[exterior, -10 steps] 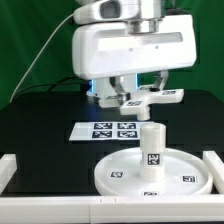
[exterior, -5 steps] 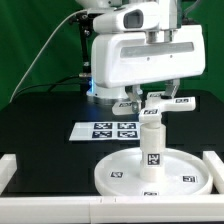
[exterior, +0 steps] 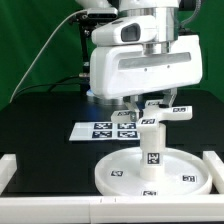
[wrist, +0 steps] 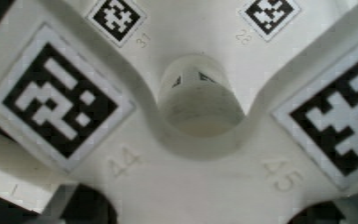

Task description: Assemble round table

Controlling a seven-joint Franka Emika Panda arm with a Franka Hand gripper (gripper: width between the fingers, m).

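End effector (exterior: 148, 104) clamps the cross (exterior: 160, 113) directly over the post (exterior: 151, 143), which stands upright on the disc (exterior: 112, 172) near the desk's (exterior: 40, 120) camera-side edge.

Faint embossed "45" and perhaps "44" on the cross piece (wrist: 202, 108)
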